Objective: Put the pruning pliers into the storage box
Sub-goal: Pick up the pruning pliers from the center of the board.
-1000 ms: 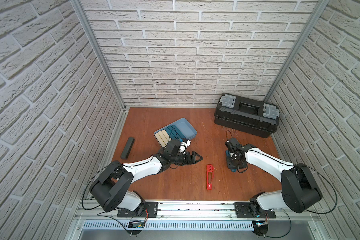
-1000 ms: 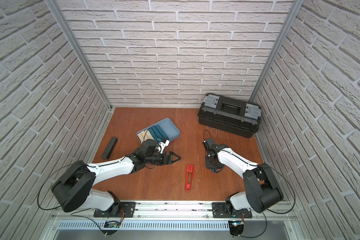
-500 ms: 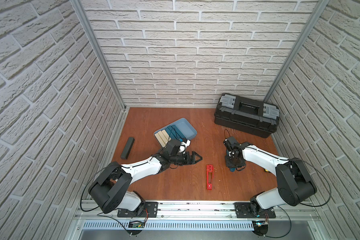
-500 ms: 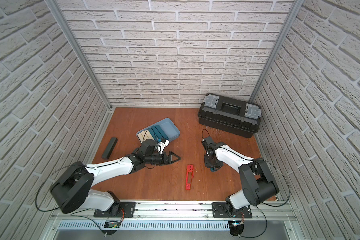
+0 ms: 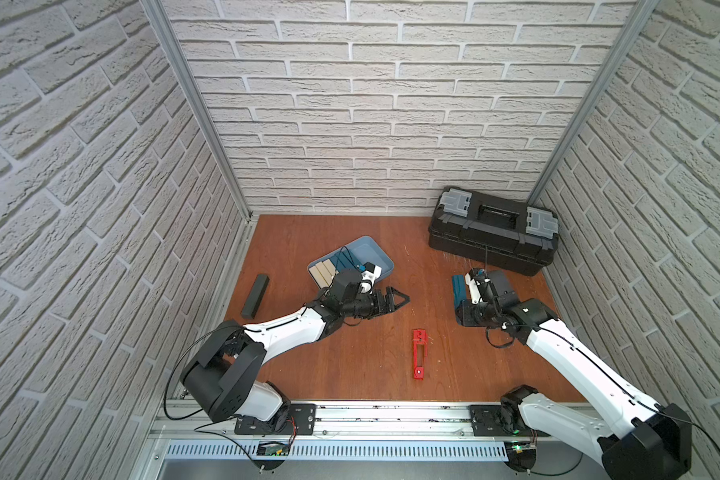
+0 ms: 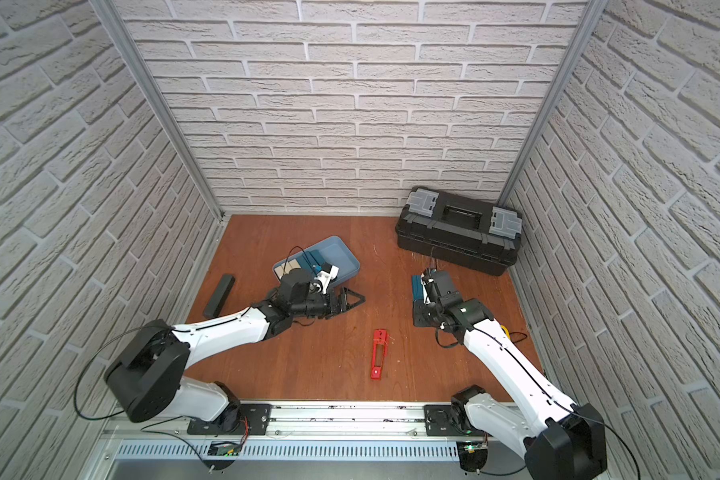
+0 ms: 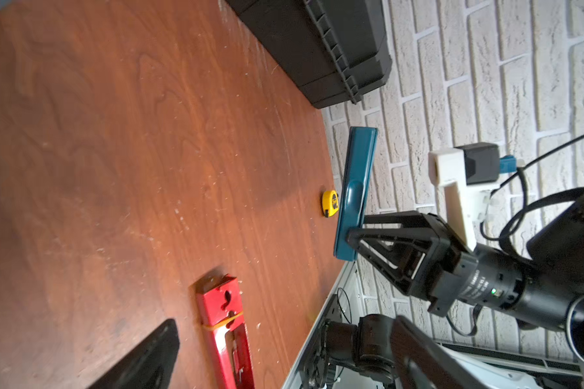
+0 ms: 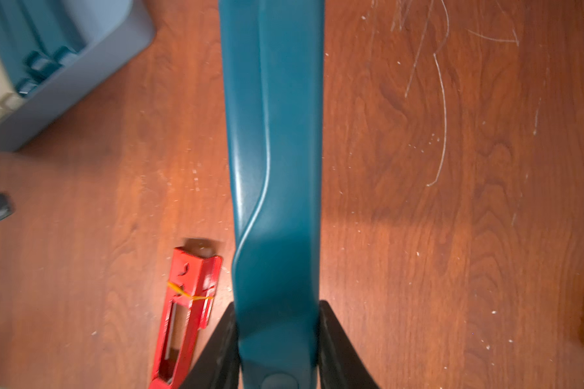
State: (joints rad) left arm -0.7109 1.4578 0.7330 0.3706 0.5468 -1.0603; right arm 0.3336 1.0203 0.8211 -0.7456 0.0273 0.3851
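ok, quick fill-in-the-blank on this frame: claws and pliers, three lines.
1. The held plier in the right claw is coloured ____.
2. The left claw is ____ and holds nothing.
3. The red plier lies on the ____, outside the storage box.
Missing words: teal; open; table.

Bright, even light; clear wrist views

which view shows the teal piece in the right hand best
The right wrist view: the teal piece fills the frame, clamped in the right hand. The left wrist view shows it side-on; in both top views it is a small sliver.
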